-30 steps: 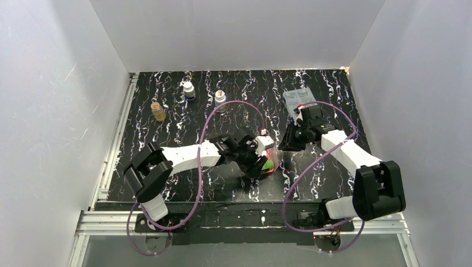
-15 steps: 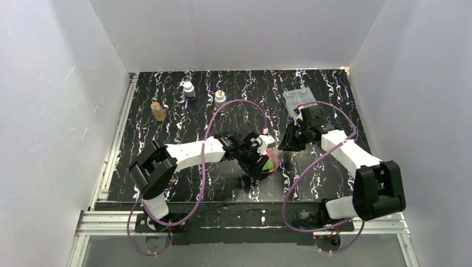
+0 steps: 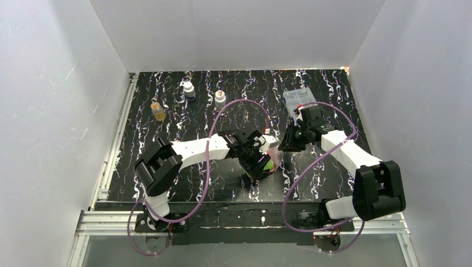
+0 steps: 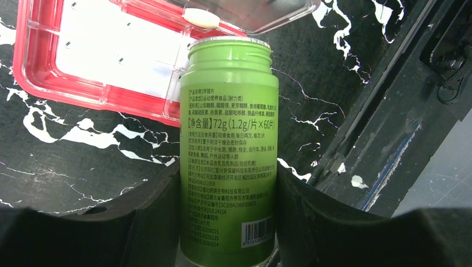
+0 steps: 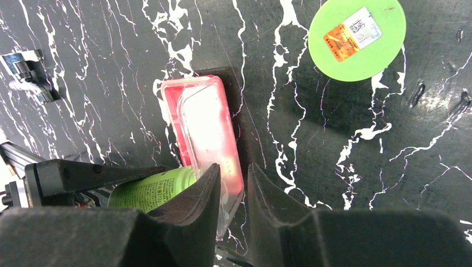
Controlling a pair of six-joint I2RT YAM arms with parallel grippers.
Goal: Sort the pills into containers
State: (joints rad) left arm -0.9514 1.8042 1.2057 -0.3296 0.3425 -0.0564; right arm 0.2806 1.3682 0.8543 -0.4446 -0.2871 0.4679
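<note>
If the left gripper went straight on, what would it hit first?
Most likely the red pill case: the green bottle in the left gripper leads, its open mouth at the case's edge.

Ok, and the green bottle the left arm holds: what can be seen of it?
The green bottle is a glossy plastic cylinder with threaded neck, silvery mouth rim, dense printed text and a barcode. It is uncapped; a green cap lies apart on the tabletop. The left gripper has its jaws clamped on the lower body, the mouth tipped toward the open red pill case, where a whitish pill lies just beyond it.
</note>
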